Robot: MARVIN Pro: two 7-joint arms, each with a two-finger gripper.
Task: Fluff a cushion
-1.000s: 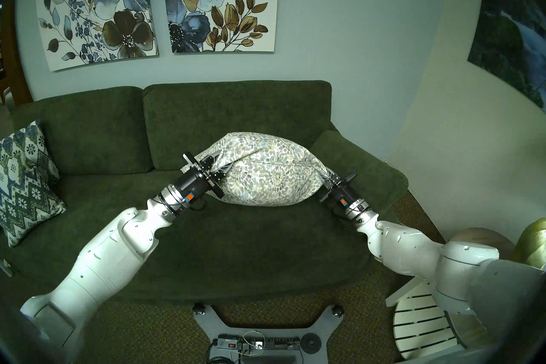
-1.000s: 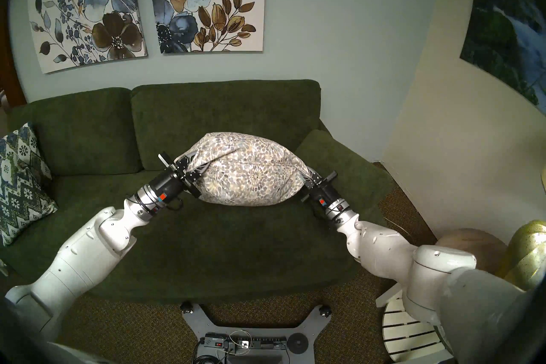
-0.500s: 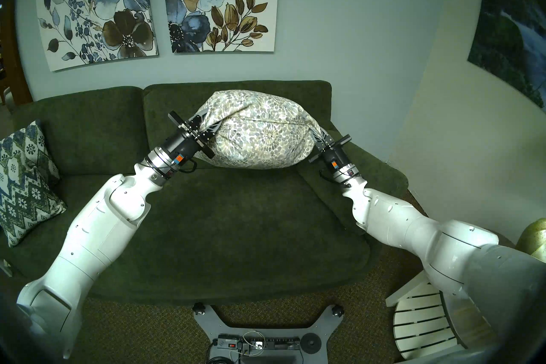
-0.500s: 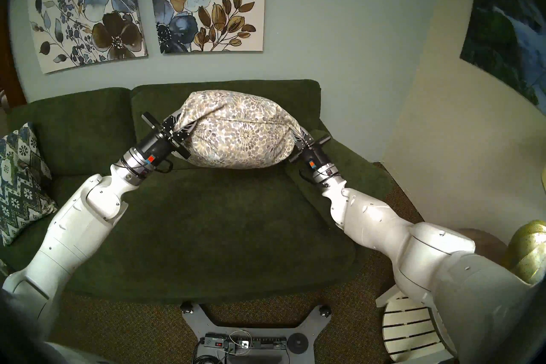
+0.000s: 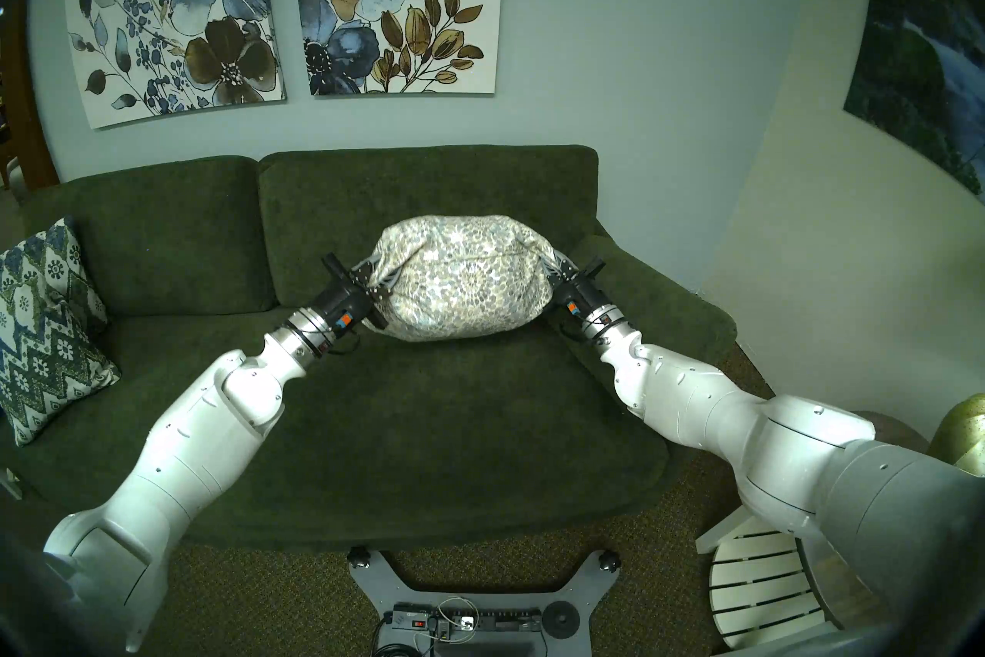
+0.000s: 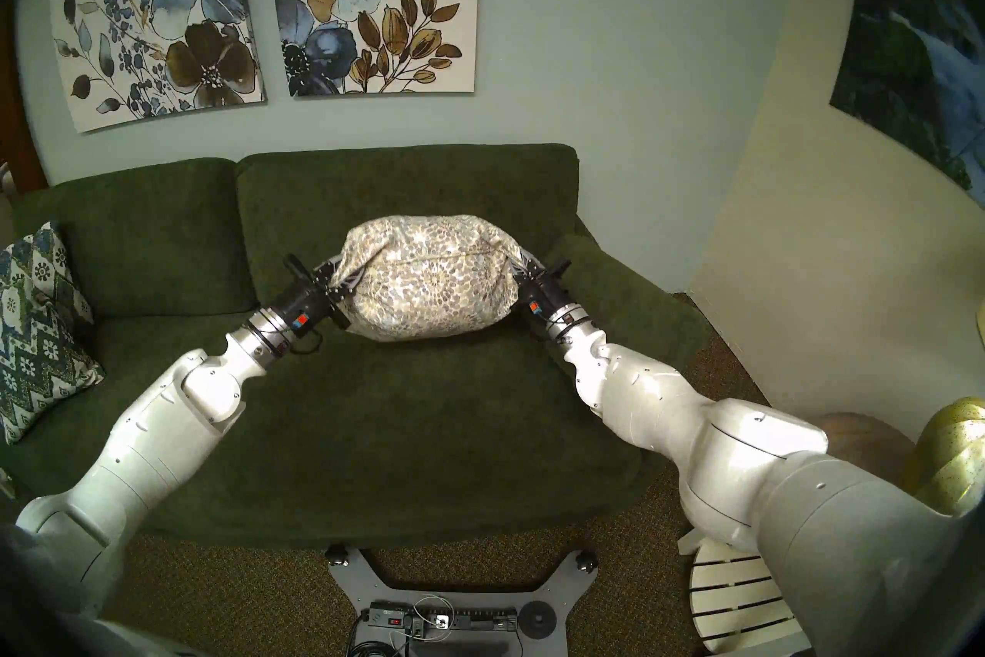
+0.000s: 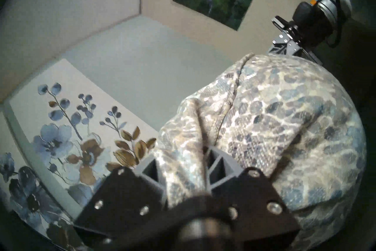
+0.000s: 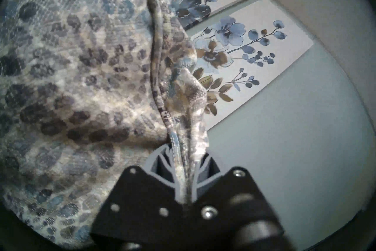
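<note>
The cushion (image 5: 462, 276) (image 6: 429, 278), cream with grey-blue and tan pebble rosettes, bulges into a round lump over the sofa seat, its underside well clear of the fabric. My left gripper (image 5: 385, 275) (image 6: 345, 281) is shut on its left corner. My right gripper (image 5: 551, 262) (image 6: 518, 265) is shut on its right corner. In the left wrist view the grey fingers (image 7: 219, 165) pinch bunched fabric of the cushion (image 7: 284, 122). In the right wrist view the right gripper (image 8: 184, 165) clamps the piped corner of the cushion (image 8: 71, 81).
The dark green sofa (image 5: 416, 426) has back cushions close behind and a right armrest (image 5: 655, 298) beside my right wrist. A zigzag pillow (image 5: 48, 325) leans at the left end. A white slatted stool (image 5: 762, 597) and gold vase (image 5: 965, 432) stand at right.
Both arms lifted the cushion up toward the sofa back, then brought it down again. The grippers have moved closer together, squashing it rounder. Both grips held.
</note>
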